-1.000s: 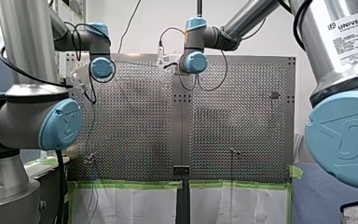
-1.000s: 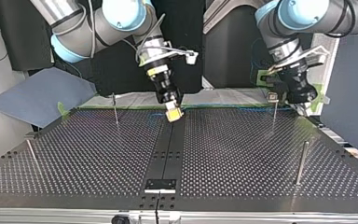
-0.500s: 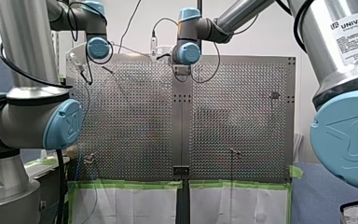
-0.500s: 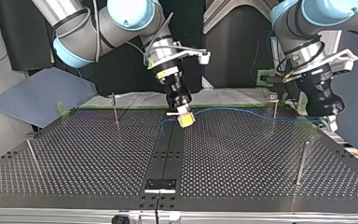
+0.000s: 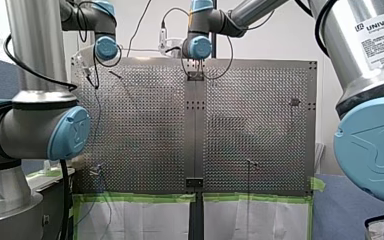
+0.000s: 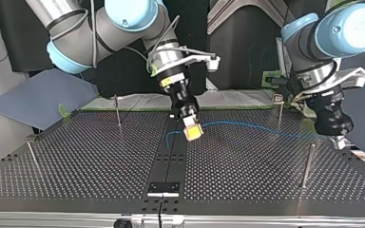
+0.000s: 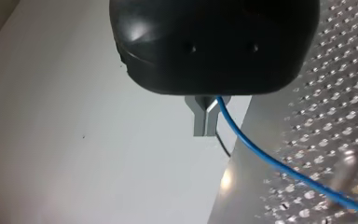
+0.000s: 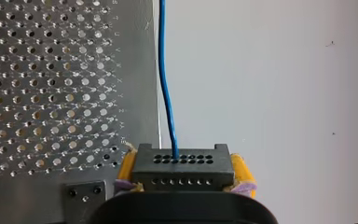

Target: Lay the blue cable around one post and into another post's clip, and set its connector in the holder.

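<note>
Connector (image 8: 182,171) in R hand (image 6: 193,132), cable (image 6: 247,126) in L hand (image 7: 206,119).

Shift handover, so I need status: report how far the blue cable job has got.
Done: my right gripper is shut on the black connector, and my left gripper is shut on the blue cable. In hand: the cable hangs between them above the perforated table. Left: it rounds no post, is not in the clipped post, and the connector is not yet in a holder.

My left arm (image 6: 304,47) and my right arm (image 6: 76,26): silver-grey tubes, light-blue joint caps (image 6: 128,12), black cables (image 6: 93,33) run outside. White "UNIVERSAL" label (image 5: 380,35) on right. My left gripper (image 7: 206,122): black rounded housing, metal fingers (image 7: 200,119). My right gripper (image 8: 182,170): yellow pads (image 8: 127,165).
</note>
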You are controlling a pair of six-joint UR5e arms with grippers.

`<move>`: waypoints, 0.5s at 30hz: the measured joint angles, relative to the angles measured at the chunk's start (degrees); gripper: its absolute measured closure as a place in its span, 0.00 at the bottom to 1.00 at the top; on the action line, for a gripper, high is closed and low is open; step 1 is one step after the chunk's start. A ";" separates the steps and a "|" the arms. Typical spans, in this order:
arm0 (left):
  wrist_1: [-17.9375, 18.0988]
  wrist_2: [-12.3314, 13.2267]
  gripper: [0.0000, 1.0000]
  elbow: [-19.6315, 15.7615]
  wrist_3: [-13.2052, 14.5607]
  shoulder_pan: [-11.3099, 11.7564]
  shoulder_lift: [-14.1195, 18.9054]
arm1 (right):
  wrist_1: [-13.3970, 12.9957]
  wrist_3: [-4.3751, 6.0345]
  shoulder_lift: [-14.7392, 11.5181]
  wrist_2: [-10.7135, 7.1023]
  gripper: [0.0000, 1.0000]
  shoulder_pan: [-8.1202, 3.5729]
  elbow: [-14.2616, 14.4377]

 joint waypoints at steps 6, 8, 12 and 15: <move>-1.85 1.10 1.00 2.88 -0.32 1.56 -0.70 | 0.17 0.00 0.35 0.00 1.00 0.01 -0.52; -2.03 1.73 1.00 3.84 -0.64 2.06 -1.28 | 0.47 -0.04 0.77 0.03 1.00 0.05 -0.93; -2.18 2.89 1.00 6.19 -1.24 2.97 -3.20 | 1.31 -0.31 2.16 0.13 1.00 0.12 -2.09; -2.06 3.30 1.00 7.87 -1.55 3.81 -4.76 | 1.56 -0.38 3.09 0.20 1.00 0.15 -2.85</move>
